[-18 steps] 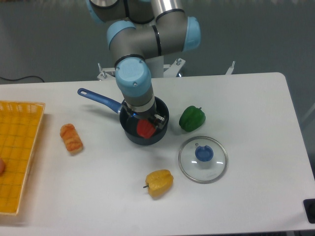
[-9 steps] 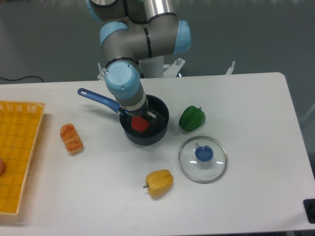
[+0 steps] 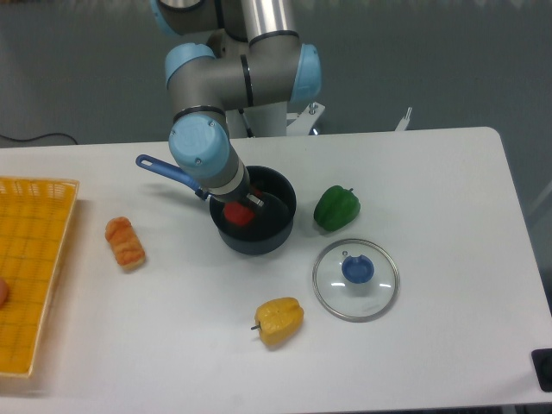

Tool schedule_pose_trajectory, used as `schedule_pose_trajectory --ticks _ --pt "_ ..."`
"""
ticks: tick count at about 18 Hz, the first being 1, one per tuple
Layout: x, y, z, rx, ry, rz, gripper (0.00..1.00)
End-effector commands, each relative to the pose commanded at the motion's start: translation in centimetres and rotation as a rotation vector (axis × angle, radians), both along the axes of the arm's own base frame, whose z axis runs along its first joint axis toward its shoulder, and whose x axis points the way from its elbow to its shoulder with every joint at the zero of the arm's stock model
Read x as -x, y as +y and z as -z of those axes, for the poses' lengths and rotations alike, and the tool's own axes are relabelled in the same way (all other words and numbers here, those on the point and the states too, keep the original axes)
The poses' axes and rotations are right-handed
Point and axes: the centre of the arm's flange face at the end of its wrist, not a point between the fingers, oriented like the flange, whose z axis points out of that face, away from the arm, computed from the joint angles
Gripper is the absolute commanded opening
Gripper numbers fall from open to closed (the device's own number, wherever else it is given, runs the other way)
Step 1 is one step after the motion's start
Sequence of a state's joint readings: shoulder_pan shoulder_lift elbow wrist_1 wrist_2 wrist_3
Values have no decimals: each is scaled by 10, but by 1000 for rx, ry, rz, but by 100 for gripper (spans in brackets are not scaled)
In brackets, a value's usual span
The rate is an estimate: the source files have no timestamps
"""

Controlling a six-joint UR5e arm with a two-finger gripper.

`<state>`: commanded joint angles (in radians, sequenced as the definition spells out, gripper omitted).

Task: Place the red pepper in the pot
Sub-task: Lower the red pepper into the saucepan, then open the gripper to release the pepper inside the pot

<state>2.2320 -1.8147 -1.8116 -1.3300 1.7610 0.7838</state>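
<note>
While the gripper (image 3: 239, 207) hangs over the pot (image 3: 276, 226), the red pepper (image 3: 238, 213) is directly under the wrist. Finger state: cannot tell, arm blocks them. Green pepper (image 3: 336, 208) just right of pot.

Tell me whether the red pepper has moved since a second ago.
Yes. The red pepper has shifted left and slightly up, from the front rim of the pot toward its handle side, away from the green pepper.
</note>
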Motion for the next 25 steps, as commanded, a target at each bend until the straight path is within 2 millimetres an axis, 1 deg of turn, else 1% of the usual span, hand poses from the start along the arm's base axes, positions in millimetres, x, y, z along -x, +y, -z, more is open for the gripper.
schedule_pose_trajectory --ticks 2,4,6,8,14,16,25 --pt "-1 -1 6 15 -3 3 61" --pt "-7 2 12 30 -4 18 61" --pt "-7 3 19 47 -2 19 61" --pt "-9 4 21 50 -2 25 61" --pt "-10 5 25 56 -7 28 62" --pt "-9 6 31 66 -13 28 62" --pt "-12 7 38 84 -11 40 64"
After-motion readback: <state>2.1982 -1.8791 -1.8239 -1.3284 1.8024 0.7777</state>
